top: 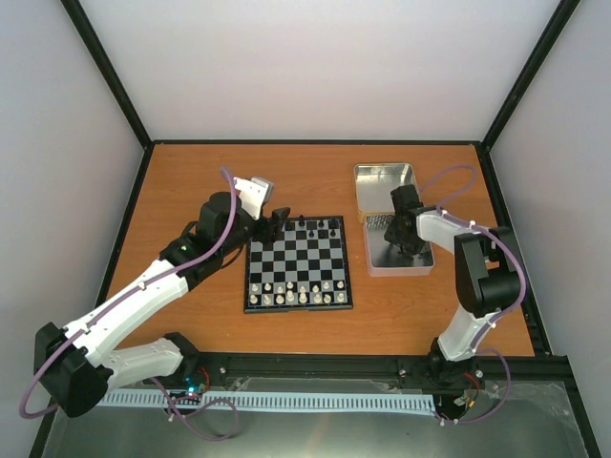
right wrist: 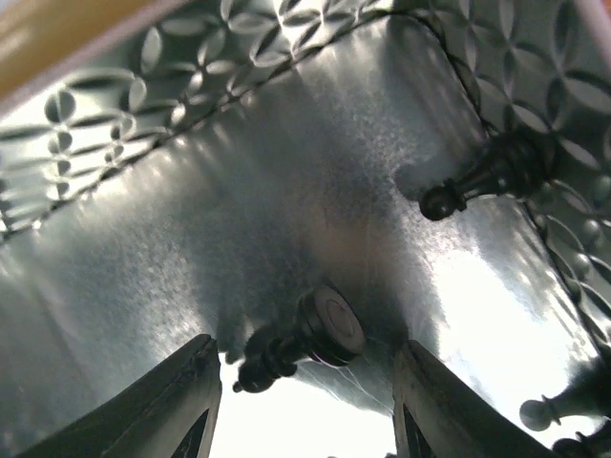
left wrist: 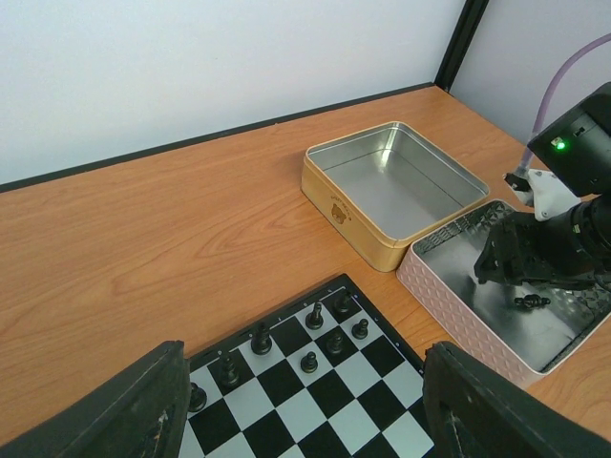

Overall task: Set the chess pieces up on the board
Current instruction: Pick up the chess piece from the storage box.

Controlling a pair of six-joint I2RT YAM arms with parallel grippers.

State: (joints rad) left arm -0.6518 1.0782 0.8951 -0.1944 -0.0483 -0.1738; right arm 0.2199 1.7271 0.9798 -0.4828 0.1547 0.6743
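Observation:
The board (top: 298, 262) lies mid-table, with several black chess pieces (top: 315, 229) on its far rows. In the left wrist view they stand on the board's (left wrist: 315, 401) far corner squares, for instance one piece (left wrist: 261, 337). My left gripper (top: 280, 221) hovers open and empty over the board's far left corner, its fingers (left wrist: 115, 410) wide apart. My right gripper (top: 399, 237) is down inside the near tin (top: 420, 265), open. A black piece (right wrist: 301, 339) lies on its side between the fingers (right wrist: 191, 401), untouched. Another black piece (right wrist: 482, 176) lies by the tin wall.
White pieces (top: 298, 294) fill the board's two near rows. An empty gold-sided tin (left wrist: 396, 186) stands behind the pink-sided tin (left wrist: 449, 286) that holds the right gripper. More black pieces (right wrist: 563, 410) lie in the tin's corner. Black frame posts edge the table.

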